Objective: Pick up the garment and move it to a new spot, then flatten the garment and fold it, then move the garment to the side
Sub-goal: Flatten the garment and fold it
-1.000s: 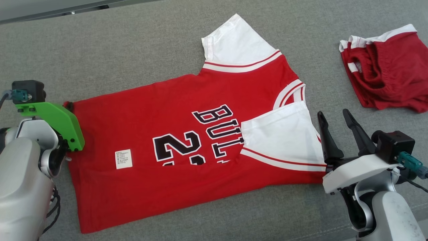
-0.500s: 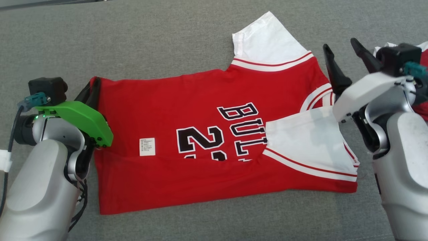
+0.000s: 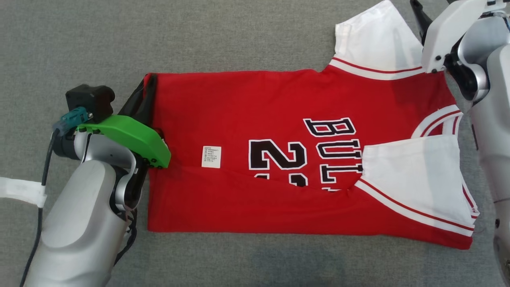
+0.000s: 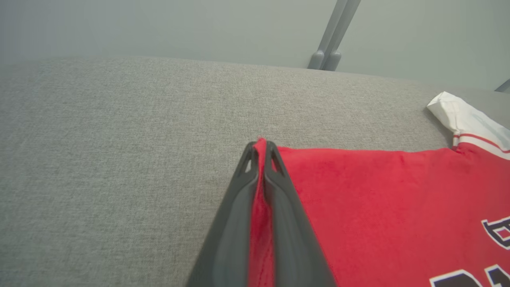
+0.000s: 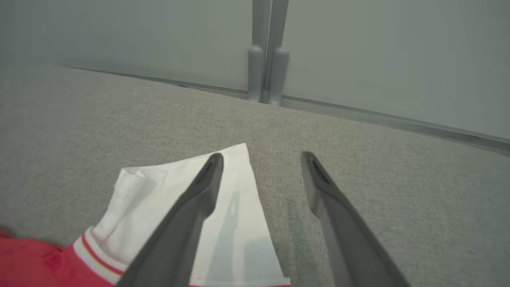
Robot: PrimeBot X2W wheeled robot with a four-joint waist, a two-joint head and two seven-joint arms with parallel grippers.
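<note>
Risk: the left gripper (image 4: 261, 149) is pinching only the far hem corner of the shirt (image 3: 255, 103). A sharp pull could slip the cloth free or drag the folded near side open. The right gripper (image 5: 261, 159), spread wide, hangs over the far white sleeve (image 5: 159, 191), one finger above it, gripping nothing. The shirt lies mid-surface (image 3: 79, 40), hem towards the left edge.

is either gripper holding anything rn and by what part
The left gripper is shut on the red jersey, pinching the far corner of its bottom hem. The right gripper is open near the white sleeve, holding nothing.
</note>
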